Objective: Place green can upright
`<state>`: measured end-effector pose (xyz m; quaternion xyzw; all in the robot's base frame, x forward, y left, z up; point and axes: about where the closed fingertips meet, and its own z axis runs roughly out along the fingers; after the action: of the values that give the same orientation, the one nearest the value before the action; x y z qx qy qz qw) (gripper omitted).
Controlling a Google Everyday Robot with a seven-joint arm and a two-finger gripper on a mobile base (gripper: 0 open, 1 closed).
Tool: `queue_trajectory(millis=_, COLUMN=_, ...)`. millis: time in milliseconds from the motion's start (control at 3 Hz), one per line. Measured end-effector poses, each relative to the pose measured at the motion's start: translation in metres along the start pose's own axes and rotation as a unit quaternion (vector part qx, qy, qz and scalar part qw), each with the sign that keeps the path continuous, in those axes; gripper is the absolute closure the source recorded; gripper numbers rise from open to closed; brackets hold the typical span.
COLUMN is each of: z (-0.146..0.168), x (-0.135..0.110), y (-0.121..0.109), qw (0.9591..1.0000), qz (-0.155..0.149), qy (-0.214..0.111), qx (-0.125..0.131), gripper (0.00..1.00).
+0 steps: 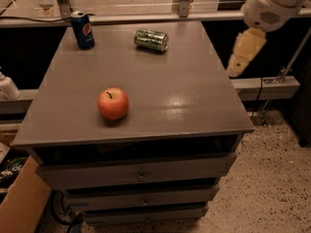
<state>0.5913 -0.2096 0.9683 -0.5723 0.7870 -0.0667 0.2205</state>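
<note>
- Your reference for this report is the grey cabinet (pixel 194 96), a low unit with a flat top and a stack of drawers (pixel 141 174) below its front edge.
- The green can (pixel 151 40) lies on its side on the cabinet top, near the far edge and roughly midway across. Its long axis runs across the cabinet and one silver end faces the cabinet's right side. It is not upright.
- Your gripper (pixel 238 64) hangs in the air off the cabinet's right side, beyond the far right corner and above the level of the top. It touches neither the cabinet nor anything on it, and it is well apart from the green can.
- Whether the jaws stand open or closed, I cannot tell from this view. Nothing is seen held in them.
- The white arm (pixel 272 4) carrying the gripper enters from above the cabinet's far right corner.
- A blue Pepsi can (pixel 83 30) stands upright at the cabinet's far left corner, apart from the green can.
- A red apple (pixel 112 103) sits on the cabinet top towards the front left, stem upward, well apart from both cans.
- A pale rail (pixel 146 18) runs along behind the cabinet's far edge.
- A cardboard box (pixel 22 203) stands on the floor at the cabinet's front left corner.
- Speckled floor (pixel 272 188) shows to the cabinet's right.
</note>
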Motion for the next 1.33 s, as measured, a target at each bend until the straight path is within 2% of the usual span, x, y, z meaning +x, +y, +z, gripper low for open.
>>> queue_trajectory(millis=333, z=0.046, x=-0.030, y=-0.057, qw=0.9997, qz=0.011, qy=-0.021, qx=0.009, gripper=0.00)
queue_trajectory(millis=667, z=0.078, x=-0.057, y=-0.094, qw=0.9987, qz=0.021, qy=-0.045, qx=0.015, gripper=0.00)
queue_trajectory(millis=1000, z=0.102, x=-0.086, y=-0.113, qw=0.9975, qz=0.025, qy=-0.065, qx=0.014, gripper=0.00)
queue_trajectory(millis=1333, z=0.121, x=-0.111, y=-0.118, qw=0.9965, qz=0.032, qy=-0.077, qx=0.001, gripper=0.00)
